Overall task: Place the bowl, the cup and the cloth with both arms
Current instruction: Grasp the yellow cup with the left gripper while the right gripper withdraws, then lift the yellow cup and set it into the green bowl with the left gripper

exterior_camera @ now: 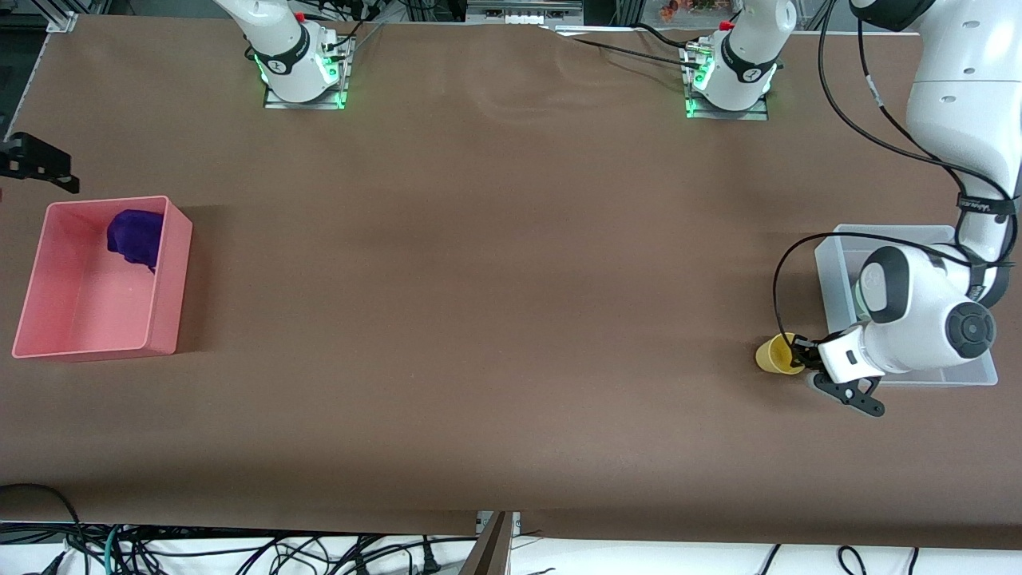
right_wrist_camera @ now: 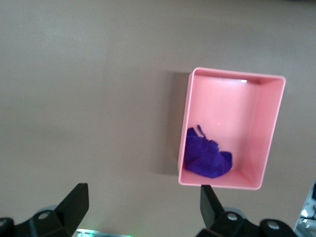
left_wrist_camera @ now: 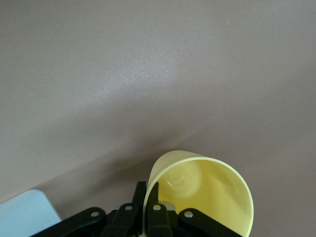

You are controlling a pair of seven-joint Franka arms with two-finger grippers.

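- The left gripper (exterior_camera: 801,357) has its jaws closed on the rim of the cup (exterior_camera: 776,354), one finger inside the wall and one outside, as the left wrist view shows with the cup (left_wrist_camera: 205,190) pinched right at the fingertips.
- The cup hangs upright, its mouth turned up; that follows from a rim pinch with the wrist pointing nearly straight down, and it suggests the cup is being carried, not resting.
- The landmark here is the clear bin (exterior_camera: 834,259) at the left arm's end of the table. The held cup is just beside that bin's corner, over bare table (exterior_camera: 495,319), not over the bin's inside.
- My reading is that the cup is meant to go into the clear bin, so the arm needs to swing it over the wall before letting go.
- The bowl's pale green edge shows in the clear bin, beside the left wrist; the left arm's bulky wrist covers much of the clear bin, so the rest of the bowl lies hidden there.
- The cloth (exterior_camera: 136,235) lies in the pink bin (exterior_camera: 172,303), well apart from the clear bin at the left arm's end of the table, bunched in the corner nearest the robot bases. That part of the task looks done.
- The right gripper (right_wrist_camera: 143,210) has its jaws spread wide and holds nothing; it hangs high over the table beside the pink bin (right_wrist_camera: 269,128), with the cloth (right_wrist_camera: 207,158) below it, and this arm waits.
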